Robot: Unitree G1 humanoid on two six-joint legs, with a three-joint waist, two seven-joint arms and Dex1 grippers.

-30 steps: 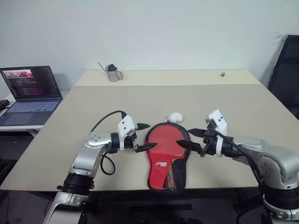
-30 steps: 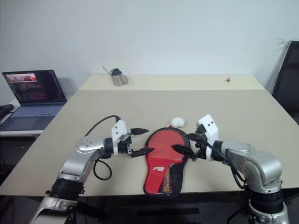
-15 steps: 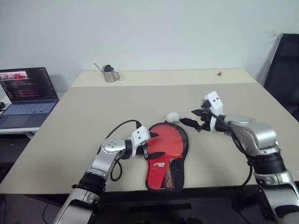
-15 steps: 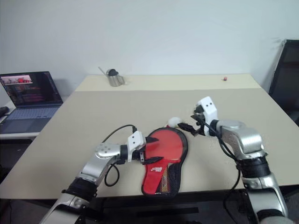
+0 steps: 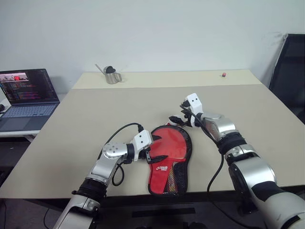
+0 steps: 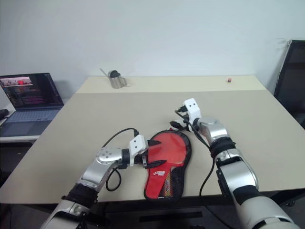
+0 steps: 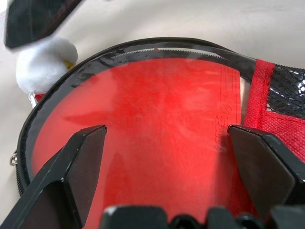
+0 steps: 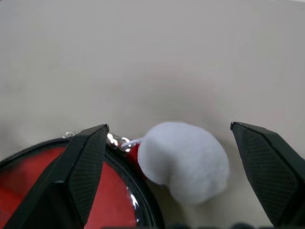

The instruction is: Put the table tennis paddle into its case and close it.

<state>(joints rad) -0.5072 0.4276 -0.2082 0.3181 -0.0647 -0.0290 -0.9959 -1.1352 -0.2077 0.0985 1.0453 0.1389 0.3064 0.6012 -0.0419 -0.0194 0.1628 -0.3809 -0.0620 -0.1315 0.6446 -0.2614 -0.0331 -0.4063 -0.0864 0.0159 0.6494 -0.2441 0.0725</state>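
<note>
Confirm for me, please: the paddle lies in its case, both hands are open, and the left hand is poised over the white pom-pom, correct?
Not quite: the right hand is poised over the white pom-pom, as the right wrist view shows. The left hand is over the paddle in its case. Both hands are open.

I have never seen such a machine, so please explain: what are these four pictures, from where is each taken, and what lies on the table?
It is a humanoid robot with two arms, each ending in a gripper of two black fingers. Two pictures come from cameras in its head, looking down over the arms; the other two come from cameras on the wrists. On the table lies a red case with the table tennis paddle inside it. The left gripper is open over the case. The right gripper is open around the white pom-pom on the zipper. Neither holds anything. Further away stand a metal cup and a laptop.
</note>
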